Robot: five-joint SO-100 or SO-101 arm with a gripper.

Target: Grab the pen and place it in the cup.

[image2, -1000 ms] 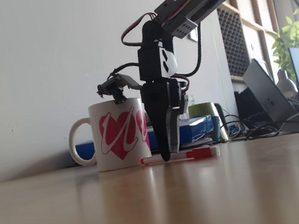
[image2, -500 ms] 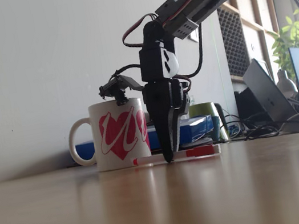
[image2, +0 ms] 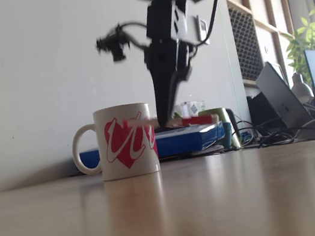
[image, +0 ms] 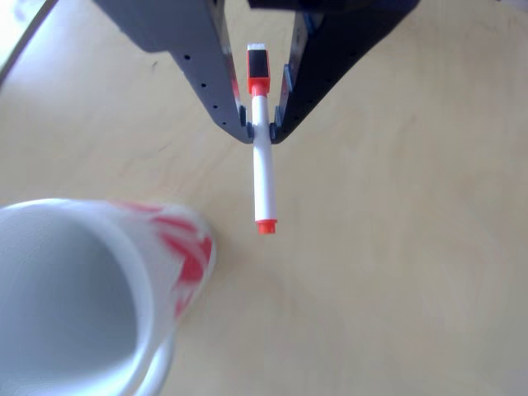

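My gripper [image: 261, 132] is shut on the pen [image: 263, 173], a slim white marker with a red-orange tip end toward the bottom of the other view and a red-and-black cap up between the dark fingers. In the fixed view the gripper [image2: 165, 121] hangs above the table with the pen [image2: 191, 120] held roughly level, a little below the height of the cup's rim. The cup [image2: 124, 141] is white with pink-red hearts and stands just left of the gripper. In the other view the cup [image: 78, 289] shows its white inside at the bottom left, beside the pen's tip.
A blue box [image2: 186, 139] lies behind the cup, with a green pot [image2: 218, 118], a laptop [image2: 283, 102], cables and a plant [image2: 308, 36] at the right. The wooden table [image2: 174, 213] stretches wide in front.
The gripper closed on the pen at the table surface and has risen with it to a little below the height of the cup's rim. The cup has not moved.
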